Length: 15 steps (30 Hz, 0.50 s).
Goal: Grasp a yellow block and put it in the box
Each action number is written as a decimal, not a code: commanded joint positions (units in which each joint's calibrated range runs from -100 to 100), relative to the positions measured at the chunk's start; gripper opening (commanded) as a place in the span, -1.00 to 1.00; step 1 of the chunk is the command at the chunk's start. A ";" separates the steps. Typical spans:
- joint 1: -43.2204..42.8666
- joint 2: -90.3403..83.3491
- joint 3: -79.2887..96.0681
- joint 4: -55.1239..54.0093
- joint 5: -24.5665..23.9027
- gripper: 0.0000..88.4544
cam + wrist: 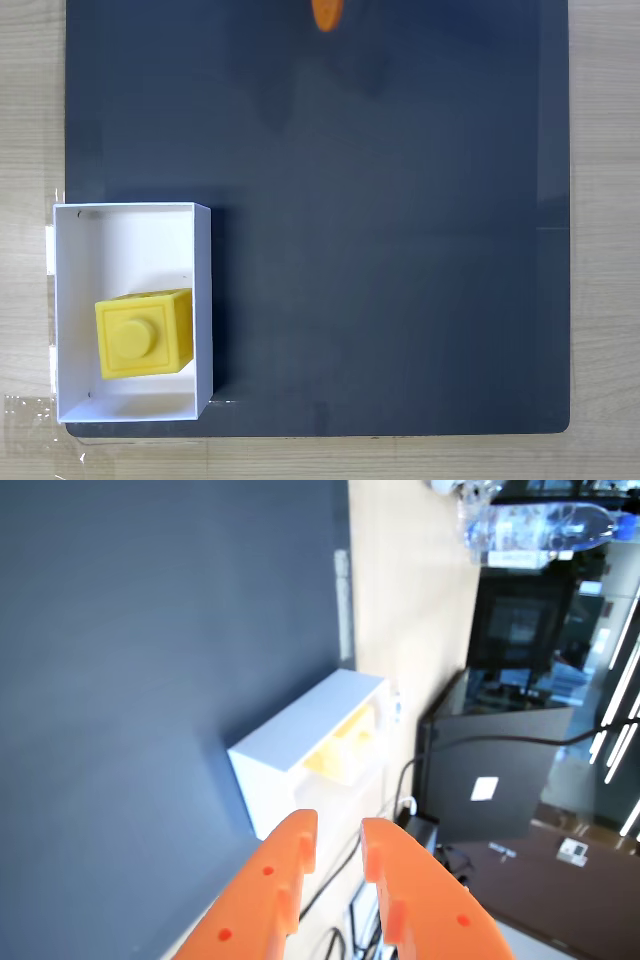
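Note:
The yellow block (144, 334), a cube with one round stud on top, lies inside the white box (75, 230) at the lower left of the dark mat in the fixed view. An orange tip of my gripper (327, 14) pokes in at the top edge, far from the box. In the wrist view the two orange fingers of the gripper (339, 826) rise from the bottom edge with a narrow gap between their tips and nothing in it. Beyond them stands the box (300, 735), with the block (345, 748) showing yellow over its wall.
A dark grey mat (380, 230) covers most of the light wooden table (600, 200). In the wrist view a black case (490, 780), cables and a shelf with clutter lie past the table's edge.

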 commanded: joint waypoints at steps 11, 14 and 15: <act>1.25 -14.49 28.99 10.95 2.11 -0.88; 1.42 -14.49 29.17 10.87 2.27 -0.88; 1.33 -14.49 29.17 10.87 2.27 -0.88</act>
